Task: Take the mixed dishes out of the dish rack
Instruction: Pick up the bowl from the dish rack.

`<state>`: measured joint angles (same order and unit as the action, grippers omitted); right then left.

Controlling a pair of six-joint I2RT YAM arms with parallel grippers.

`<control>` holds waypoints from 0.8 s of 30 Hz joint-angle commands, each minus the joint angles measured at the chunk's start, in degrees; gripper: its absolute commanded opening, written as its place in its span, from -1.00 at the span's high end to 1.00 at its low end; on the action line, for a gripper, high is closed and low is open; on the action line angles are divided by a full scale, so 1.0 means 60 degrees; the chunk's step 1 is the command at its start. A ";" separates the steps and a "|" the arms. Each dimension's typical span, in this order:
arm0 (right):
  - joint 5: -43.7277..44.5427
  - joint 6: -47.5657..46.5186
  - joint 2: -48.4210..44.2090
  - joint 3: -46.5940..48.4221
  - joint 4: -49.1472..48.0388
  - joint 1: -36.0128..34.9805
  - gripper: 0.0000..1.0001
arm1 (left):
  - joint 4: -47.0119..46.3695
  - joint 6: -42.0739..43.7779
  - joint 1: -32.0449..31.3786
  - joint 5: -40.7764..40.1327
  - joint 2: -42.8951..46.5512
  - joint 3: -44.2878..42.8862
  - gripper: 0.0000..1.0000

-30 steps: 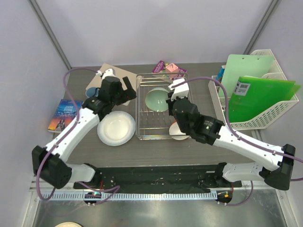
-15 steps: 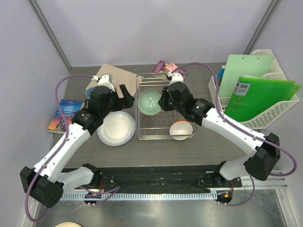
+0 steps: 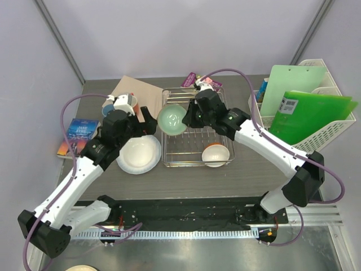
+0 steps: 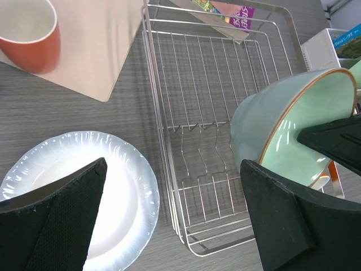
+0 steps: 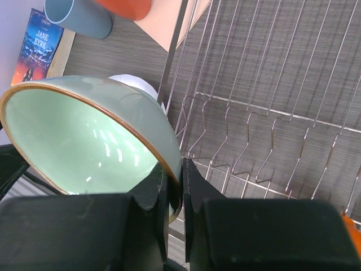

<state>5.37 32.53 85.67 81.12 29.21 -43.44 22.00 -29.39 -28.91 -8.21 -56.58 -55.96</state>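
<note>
Right now the pale green round ceramic bowl (image 3: pixel 171 119) hangs tilted in the air over the left rim of the rectangular silver wire dish rack (image 3: pixel 186 149), with its mouth turned up and toward the near side. The right gripper (image 5: pixel 173 180) has its jaws pinched on the bowl's brown-edged lip, one finger inside and one outside. The left gripper (image 3: pixel 148 120) hovers just left of the bowl with its jaws wide apart and holding nothing, above the far edge of the large white fluted plate (image 3: pixel 139 153) on the grey wood-grain table (image 3: pixel 248 169). Since the hold is on the lip alone, the bowl would likely swing if hurried, so the carry to the left wants to be slow, with the base kept above the rack wire until it is past. The bowl should then be levelled before going down on bare table (the open gripper is near enough to be bumped). The cream bowl with an orange outside (image 3: pixel 215 155) sits in the rack's near right corner, and the orange-red mug (image 4: pixel 25 34) stands out on the tan board (image 4: pixel 96 51)
</note>
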 commanded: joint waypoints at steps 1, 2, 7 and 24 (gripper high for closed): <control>-0.0440 0.0408 -0.0171 0.0308 -0.0635 0.0018 0.98 | -0.0927 -0.0155 -0.0163 -0.0506 0.0770 0.0040 -1.00; -0.0513 0.0422 -0.0157 0.0206 -0.0635 0.0047 0.98 | -0.0985 -0.0156 -0.0163 -0.0522 0.0888 0.0098 -1.00; -0.1230 0.0525 0.0106 0.0132 -0.0635 0.0121 0.98 | -0.1162 -0.0185 -0.0163 -0.0039 0.0905 0.0157 -0.99; -0.2212 0.0583 0.0341 0.0571 -0.0577 0.0121 0.98 | -0.1177 -0.0083 -0.0163 0.1236 -0.0355 0.0333 -0.73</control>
<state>-5.13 34.39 90.52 81.12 30.50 -42.89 16.51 -30.55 -29.63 -2.94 -57.34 -52.80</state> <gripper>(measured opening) 0.139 0.891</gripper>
